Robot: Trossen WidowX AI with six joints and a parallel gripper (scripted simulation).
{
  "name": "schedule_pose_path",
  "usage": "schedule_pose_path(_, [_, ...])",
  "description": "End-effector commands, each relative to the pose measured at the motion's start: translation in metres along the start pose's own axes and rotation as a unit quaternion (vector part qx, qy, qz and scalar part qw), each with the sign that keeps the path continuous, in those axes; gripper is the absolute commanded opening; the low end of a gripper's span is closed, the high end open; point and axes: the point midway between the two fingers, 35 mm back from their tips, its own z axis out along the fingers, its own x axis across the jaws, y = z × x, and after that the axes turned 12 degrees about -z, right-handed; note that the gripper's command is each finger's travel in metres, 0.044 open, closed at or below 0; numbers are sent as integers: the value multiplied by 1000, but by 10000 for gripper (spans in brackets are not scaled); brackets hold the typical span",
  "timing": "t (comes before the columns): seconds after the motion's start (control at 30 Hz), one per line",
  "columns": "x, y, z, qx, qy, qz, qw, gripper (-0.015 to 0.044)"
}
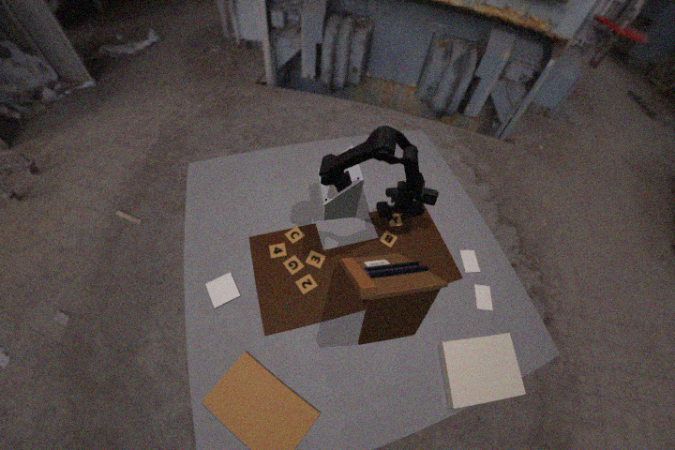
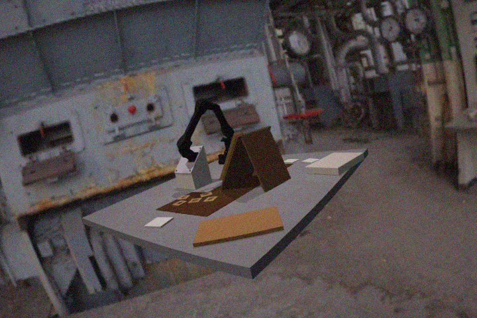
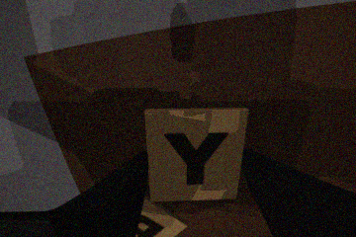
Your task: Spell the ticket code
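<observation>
My gripper (image 1: 396, 217) (image 3: 196, 160) is shut on the Y tile (image 1: 397, 220) (image 3: 158, 148), which shows upright and face-on in the wrist view. They are over the brown mat's back right part in the top view. The B tile (image 1: 387, 239) (image 3: 178, 226) lies just in front. The C tile (image 1: 294, 234), 4 tile (image 1: 277, 250), G tile (image 1: 292, 264), a 3 or E tile (image 1: 315, 259) and a Z or 2 tile (image 1: 306, 283) lie at left. The dark rail (image 1: 397, 269) is on the sloped board (image 1: 355, 271); I see no tile in it. The ticket (image 1: 376, 262) print is unreadable.
The board stands tall on the brown mat (image 1: 275, 315). The arm's pale base (image 1: 343, 202) stands behind it. White cards (image 1: 222, 290) (image 1: 470, 261) (image 1: 483, 296), a cream block (image 1: 484, 371) and an orange slab (image 1: 262, 403) lie on the grey counter (image 1: 216, 202).
</observation>
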Motion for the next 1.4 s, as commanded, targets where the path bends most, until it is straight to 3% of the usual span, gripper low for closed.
schedule_pose_path(0.0, [-1,-1,-3,0,-4,5,1000,0])
schedule_pose_path(1.37, [-2,-2,-8,0,-4,5,1000,0])
